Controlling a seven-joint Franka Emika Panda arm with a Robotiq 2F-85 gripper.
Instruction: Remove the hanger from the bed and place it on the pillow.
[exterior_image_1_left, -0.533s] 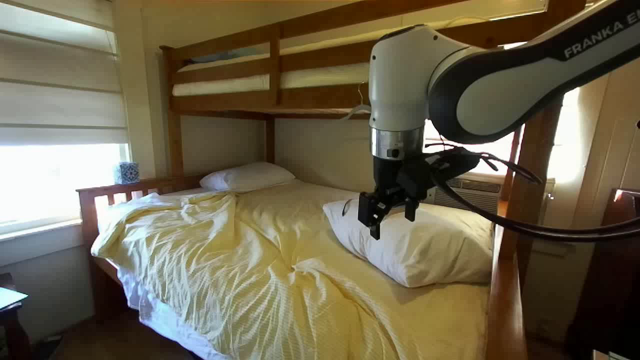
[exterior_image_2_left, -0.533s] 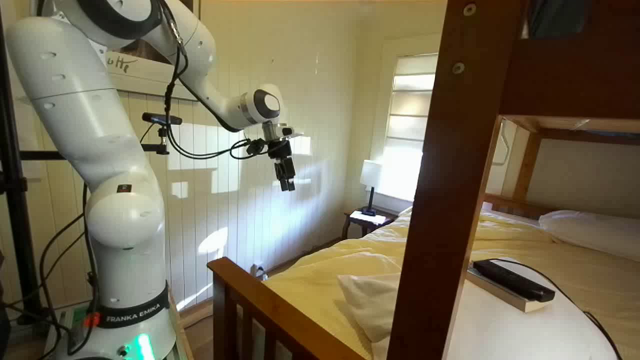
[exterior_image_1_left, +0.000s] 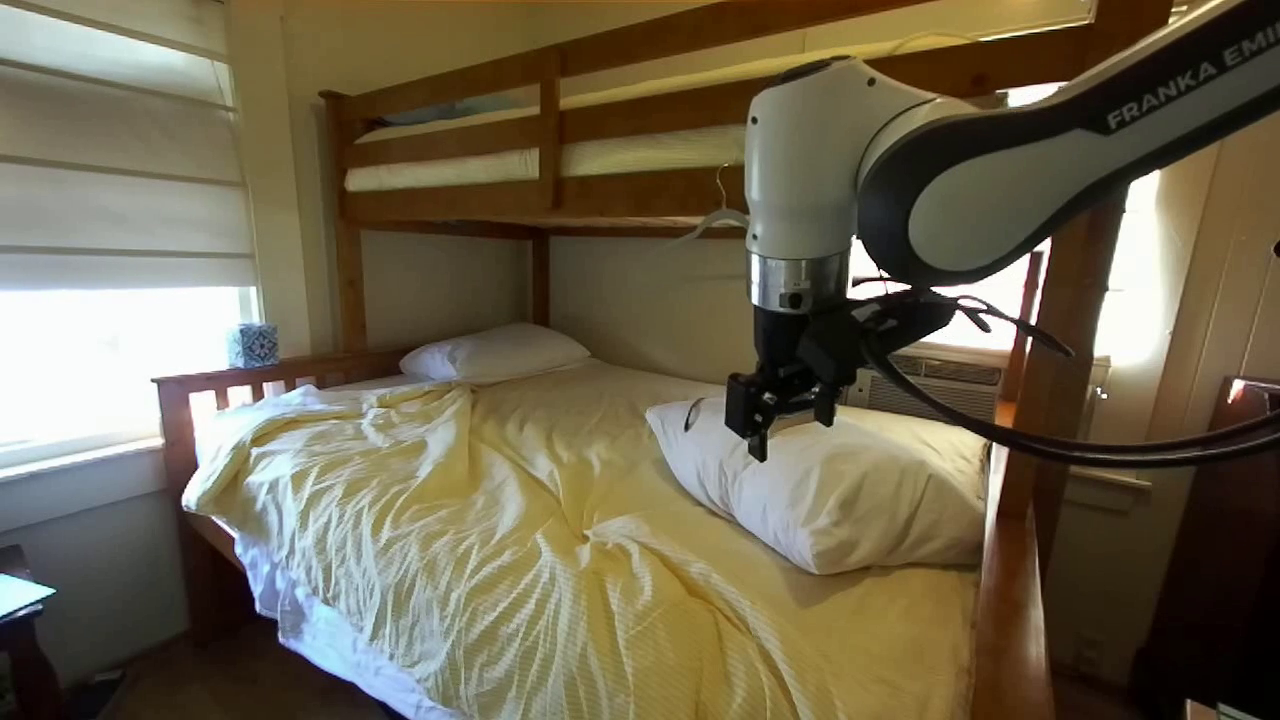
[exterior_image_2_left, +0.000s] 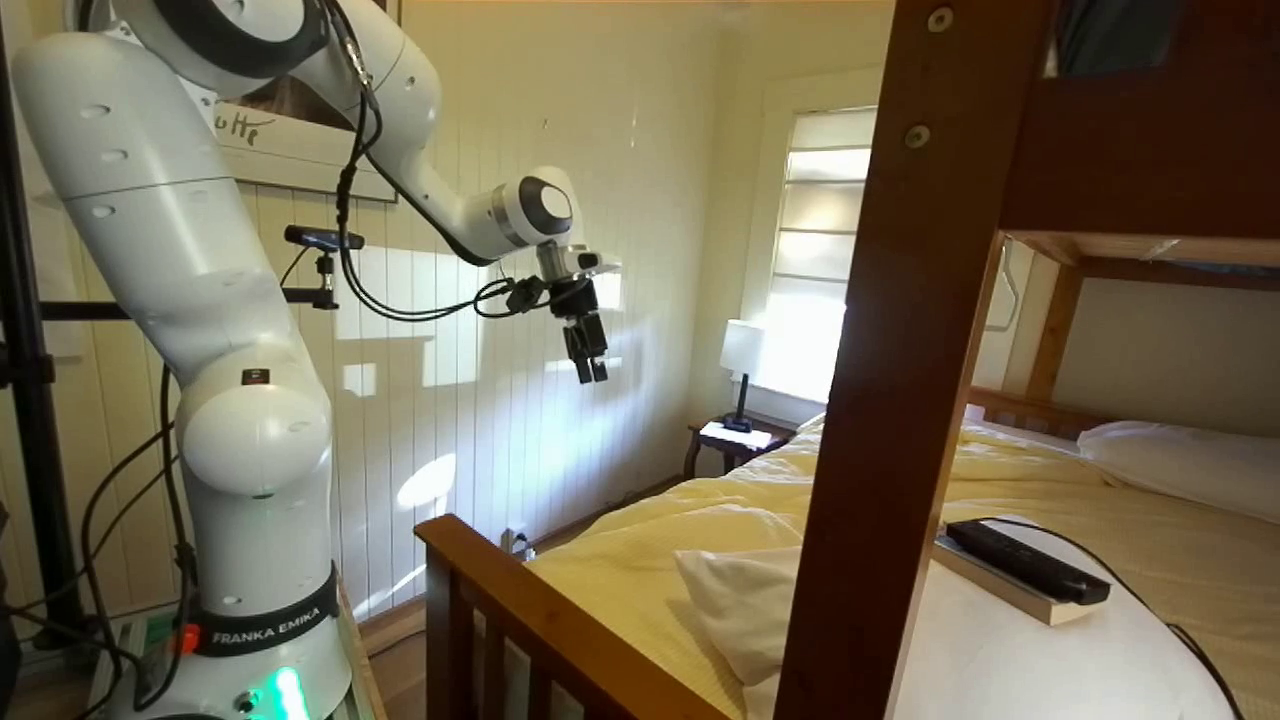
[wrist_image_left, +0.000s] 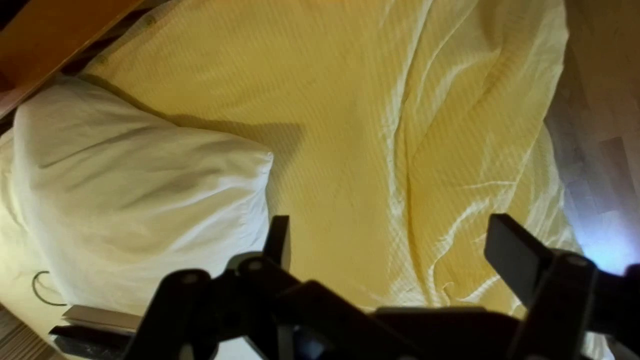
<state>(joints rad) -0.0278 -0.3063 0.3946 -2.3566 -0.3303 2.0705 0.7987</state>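
A pale hanger (exterior_image_1_left: 716, 220) with a thin metal hook hangs on the upper bunk rail of the brown wooden bed (exterior_image_1_left: 450, 207), partly hidden by my arm in an exterior view. A pale hanger-like outline (exterior_image_2_left: 1004, 295) shows under the upper bunk. The large white pillow (exterior_image_1_left: 850, 500) lies at the near end of the yellow bedding; it also shows in the wrist view (wrist_image_left: 145, 195). My gripper (exterior_image_1_left: 792, 432) is open, pointing down, in front of the pillow and below the hanger. It shows in an exterior view (exterior_image_2_left: 592, 372) and, with nothing between the fingers, in the wrist view (wrist_image_left: 389, 235).
A black device (exterior_image_2_left: 1025, 560) on a book (exterior_image_2_left: 1060, 608) appears to lie on the pillow, with a cable. A bed post (exterior_image_2_left: 890, 350) and end rail (exterior_image_2_left: 570, 615) stand near the arm. A flatter white pillow (exterior_image_1_left: 495, 353) lies at the far end.
My gripper has moved slightly right and up in an exterior view, and slightly right in the view that shows the whole arm. The hanger and pillow have not moved.
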